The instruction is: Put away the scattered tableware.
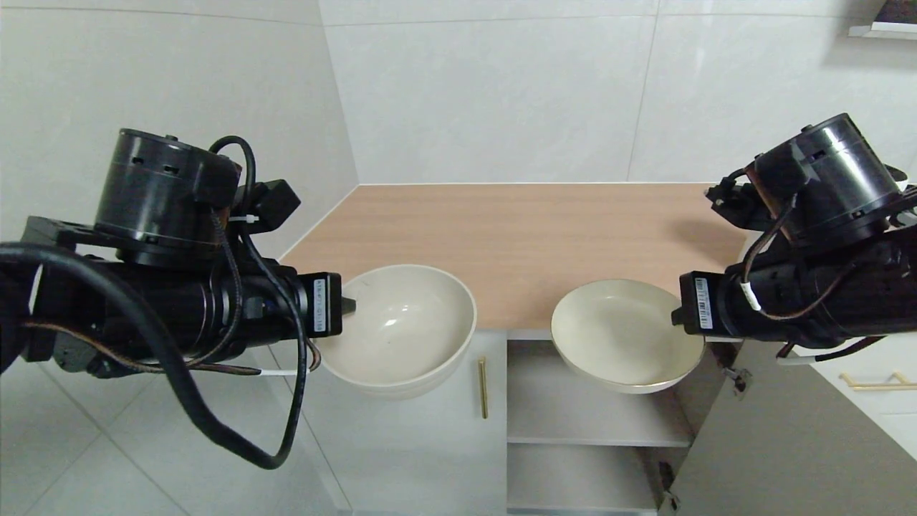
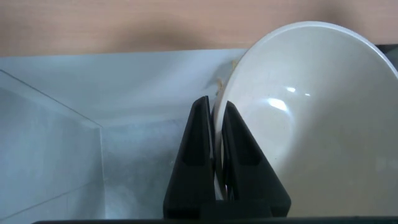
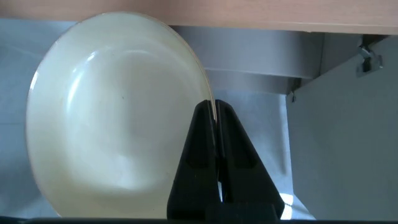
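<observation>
Pinching thin rims, both sets of jaws are nearly closed, each with a wall of crockery between them. The left jaws hold the deep bowl (image 2: 305,118) by its rim, and the right jaws hold the shallow dish (image 3: 118,112) the same way. Each vessel juts inward from its jaws toward the middle, so the two hang side by side in the air, apart, mouths tilted up toward the head camera.

Both are off the bench (image 1: 523,236), just in front of its near edge. Below them is the cabinet: a closed door with a brass handle (image 1: 483,387) to the left, and an open compartment with a shelf (image 1: 594,430) to the right, its door (image 1: 788,444) swung out.

The coming move likely turns on that opening — the shallow dish hangs right in front of it, above the shelf, while the deep bowl sits before the closed door, off to the left. The right arm looks nearer, needing mostly a drop and a push forward. The left would have to cross sideways first, and the dish is in its way.
</observation>
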Available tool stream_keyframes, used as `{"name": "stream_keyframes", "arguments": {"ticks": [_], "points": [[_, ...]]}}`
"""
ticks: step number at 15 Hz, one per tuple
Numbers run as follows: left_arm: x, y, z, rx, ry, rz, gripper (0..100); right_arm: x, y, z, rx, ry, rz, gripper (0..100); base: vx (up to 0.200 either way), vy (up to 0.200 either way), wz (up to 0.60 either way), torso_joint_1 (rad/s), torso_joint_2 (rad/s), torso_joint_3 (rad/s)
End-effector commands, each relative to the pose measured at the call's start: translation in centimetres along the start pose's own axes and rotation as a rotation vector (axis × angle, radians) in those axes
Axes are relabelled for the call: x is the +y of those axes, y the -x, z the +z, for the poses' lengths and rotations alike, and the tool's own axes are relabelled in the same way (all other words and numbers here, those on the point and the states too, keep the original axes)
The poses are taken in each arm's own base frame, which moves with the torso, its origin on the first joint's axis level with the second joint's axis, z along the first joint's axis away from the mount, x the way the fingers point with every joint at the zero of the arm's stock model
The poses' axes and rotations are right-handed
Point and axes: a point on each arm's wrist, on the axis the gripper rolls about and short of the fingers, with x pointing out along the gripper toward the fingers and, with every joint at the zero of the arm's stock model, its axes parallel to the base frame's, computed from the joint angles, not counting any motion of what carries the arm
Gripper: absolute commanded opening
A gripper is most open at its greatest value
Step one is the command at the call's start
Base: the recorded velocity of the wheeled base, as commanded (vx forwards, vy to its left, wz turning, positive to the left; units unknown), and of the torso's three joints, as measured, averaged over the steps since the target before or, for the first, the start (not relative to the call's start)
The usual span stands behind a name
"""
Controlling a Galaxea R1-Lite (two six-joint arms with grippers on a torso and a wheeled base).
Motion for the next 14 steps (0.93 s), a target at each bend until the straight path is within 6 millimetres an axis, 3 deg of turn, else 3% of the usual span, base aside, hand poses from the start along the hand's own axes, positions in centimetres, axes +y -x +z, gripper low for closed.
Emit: {"name": "stream_keyframes", "arguments": {"ticks": [1,8,14], "points": [[0.0,-0.2,-0.1,0.007,-0.001,0.001,0,0.1,-0.3,0.0,-0.001,0.000,-0.010,0,0.000,0.000,0.00,0.000,0.00,0.000],[0.0,-0.9,-0.2,0.024,0.000,0.009,0,0.5,-1.2,-0.4,0.016,-0.010,-0.027,0,0.000,0.000,0.00,-0.005,0.01,0.009],[0.0,-0.8,-0.1,0.018,0.002,0.007,0,0.7,-1.9,-0.7,0.030,-0.002,-0.041,0,0.000,0.000,0.00,-0.138,0.40,0.255]]}}
